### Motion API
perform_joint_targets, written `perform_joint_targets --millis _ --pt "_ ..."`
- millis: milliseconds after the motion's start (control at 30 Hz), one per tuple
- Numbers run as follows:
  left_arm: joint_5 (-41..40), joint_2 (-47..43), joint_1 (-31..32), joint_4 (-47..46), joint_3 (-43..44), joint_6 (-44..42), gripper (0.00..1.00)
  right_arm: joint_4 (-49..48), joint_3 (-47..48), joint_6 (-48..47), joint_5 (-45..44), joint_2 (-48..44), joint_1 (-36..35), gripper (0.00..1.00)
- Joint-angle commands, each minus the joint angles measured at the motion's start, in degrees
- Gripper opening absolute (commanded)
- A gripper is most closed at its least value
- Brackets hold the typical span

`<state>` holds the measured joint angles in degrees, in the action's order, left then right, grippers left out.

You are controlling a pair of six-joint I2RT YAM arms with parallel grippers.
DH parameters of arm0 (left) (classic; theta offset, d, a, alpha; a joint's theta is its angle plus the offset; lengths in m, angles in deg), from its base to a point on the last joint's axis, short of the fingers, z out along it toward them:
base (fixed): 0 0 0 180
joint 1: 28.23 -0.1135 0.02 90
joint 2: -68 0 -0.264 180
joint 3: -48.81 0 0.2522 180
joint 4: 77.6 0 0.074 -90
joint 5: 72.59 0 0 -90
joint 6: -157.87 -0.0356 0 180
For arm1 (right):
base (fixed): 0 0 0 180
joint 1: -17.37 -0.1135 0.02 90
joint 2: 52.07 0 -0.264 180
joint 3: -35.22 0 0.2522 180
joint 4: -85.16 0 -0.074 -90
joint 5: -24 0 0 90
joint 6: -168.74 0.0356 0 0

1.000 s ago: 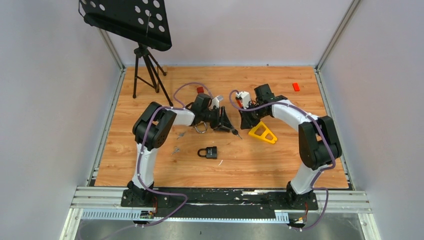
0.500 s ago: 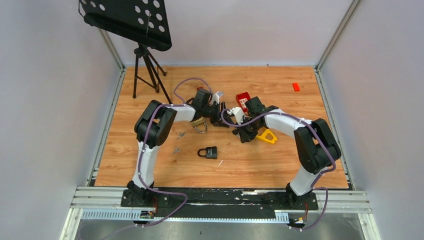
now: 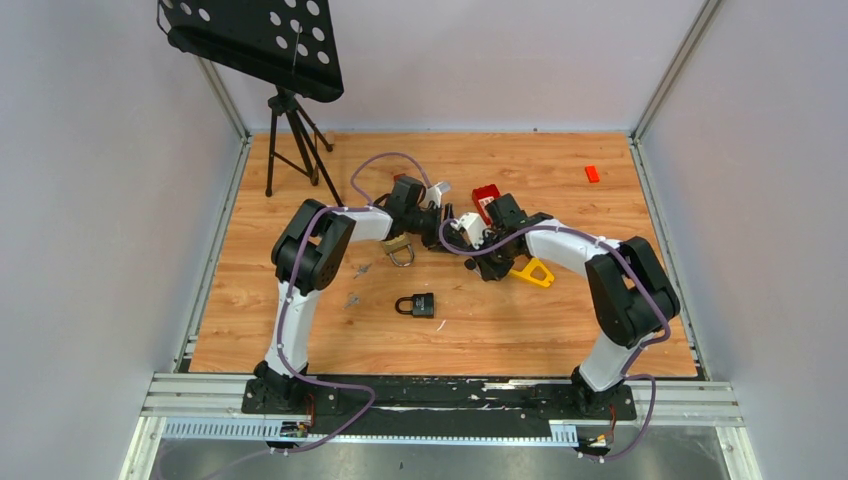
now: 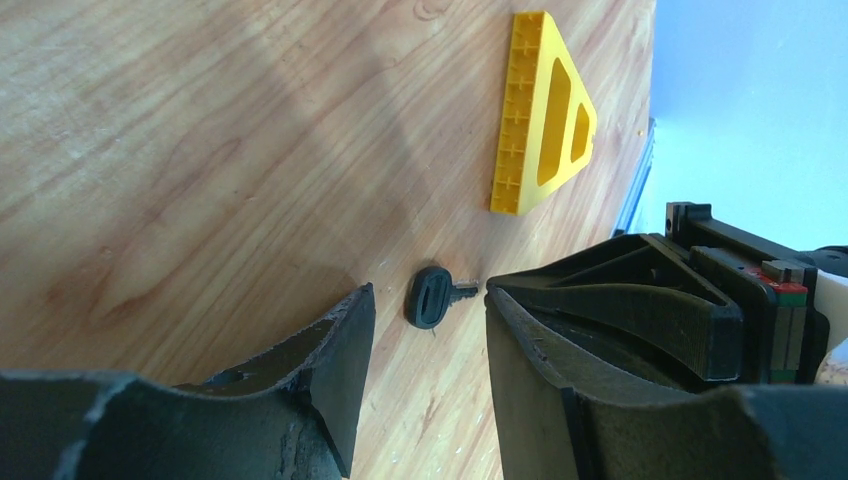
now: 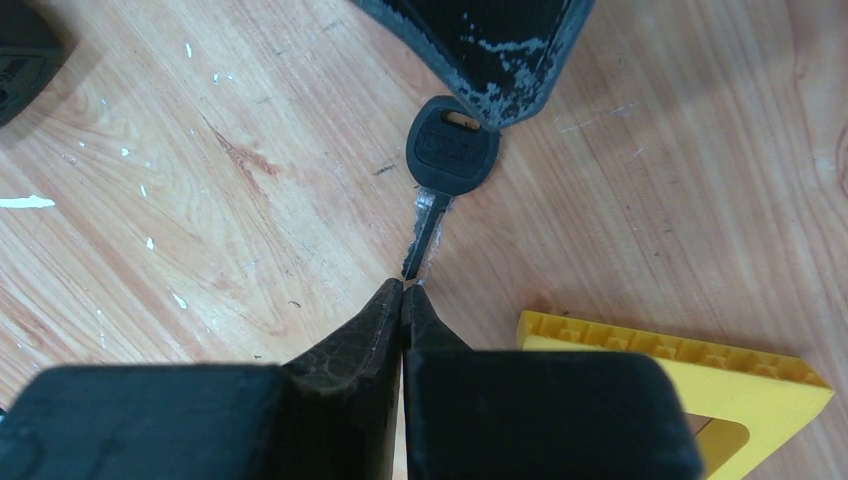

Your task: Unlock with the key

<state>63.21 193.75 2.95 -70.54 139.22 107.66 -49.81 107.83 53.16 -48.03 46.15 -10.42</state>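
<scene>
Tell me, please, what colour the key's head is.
The key's head is black, clearest in the right wrist view.

The left arm (image 3: 305, 250) and right arm (image 3: 625, 285) both reach forward and bend inward, wrists nearly meeting in the middle. The left gripper (image 4: 428, 292) lies low, pointing right, its jaws standing apart. The right gripper (image 5: 402, 297) points toward it, its 2 fingers pressed flat together

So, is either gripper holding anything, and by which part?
Cannot tell: the right gripper is shut at the blade tip of the key, pinch unconfirmed; the left gripper, open, holds nothing.
</scene>
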Motion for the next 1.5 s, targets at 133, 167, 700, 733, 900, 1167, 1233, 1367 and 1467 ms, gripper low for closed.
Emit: perform_joint_targets --millis 133,167,700,733,900,1167,1233,1367,1467 --pt "-0.97 2.11 0.98 8.33 -0.39 -7.36 0.55 -2.09 0.68 0.79 -0.84 0.74 -1.21 0.04" --pt "-0.89 2.07 0.96 8.46 -0.48 -7.46 0.55 -2.13 0.68 0.88 -0.84 0.71 -1.21 0.04" --pt "0.90 3.69 2.03 10.71 1.23 -9.74 0.55 -3.05 1.43 0.89 -3.28 2.87 -1.74 0.02" --pt "0.99 3.85 2.24 10.91 1.36 -9.81 0.55 -3.05 1.45 0.89 -3.25 3.01 -1.73 0.02" --pt "1.54 4.73 2.73 12.16 2.52 -10.86 0.55 -3.22 1.62 0.76 -3.30 3.58 -1.74 0.02" --pt "3.05 6.97 2.79 12.78 4.20 -10.71 0.55 -3.56 1.70 0.49 -3.80 4.26 -1.71 0.02" --pt "3.43 7.14 2.79 12.64 4.35 -10.62 0.55 -3.71 1.71 0.34 -4.27 4.41 -1.73 0.01" --pt "5.25 7.51 2.77 12.45 5.23 -10.81 0.53 -4.24 1.45 -0.28 -5.12 4.44 -1.74 0.01" --pt "6.30 7.88 2.76 12.43 5.89 -10.89 0.52 -4.48 1.44 -0.89 -5.66 4.53 -1.72 0.00"
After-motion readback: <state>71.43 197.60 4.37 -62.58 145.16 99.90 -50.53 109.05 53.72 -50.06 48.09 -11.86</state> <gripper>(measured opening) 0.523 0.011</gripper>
